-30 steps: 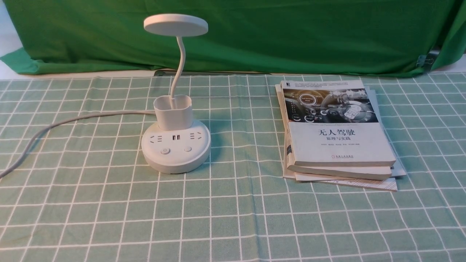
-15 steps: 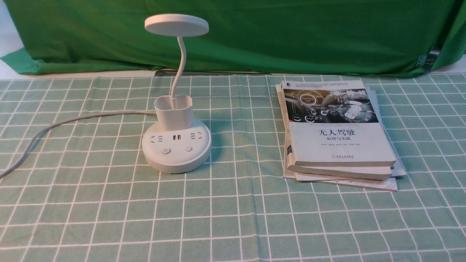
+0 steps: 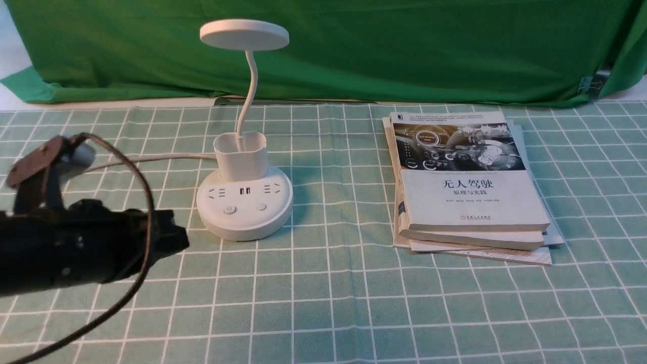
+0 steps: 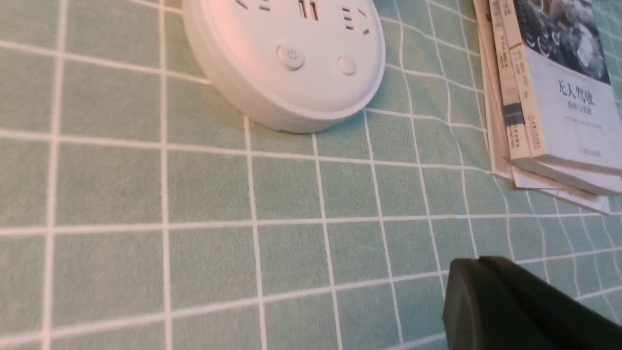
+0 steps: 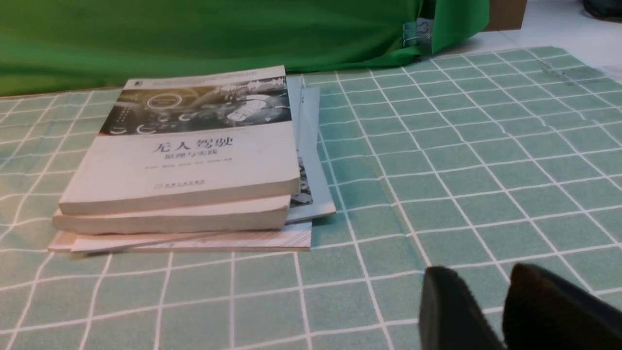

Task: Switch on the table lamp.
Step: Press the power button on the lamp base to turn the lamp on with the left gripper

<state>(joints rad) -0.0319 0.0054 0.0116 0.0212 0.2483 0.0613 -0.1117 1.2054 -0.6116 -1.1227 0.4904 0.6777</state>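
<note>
Left gripper (image 3: 177,239) is held closed, near-left of table lamp (image 3: 244,205). Right gripper (image 5: 478,277) is opened slightly. Books (image 3: 472,197) are stacked right.

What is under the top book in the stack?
Beneath the top book is another thick book, then thinner printed items. Their covers are mostly hidden.

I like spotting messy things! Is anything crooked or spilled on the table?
The stack of books and papers looks a bit messy: its edges don't line up, and papers poke out underneath. I see no spill.
</note>
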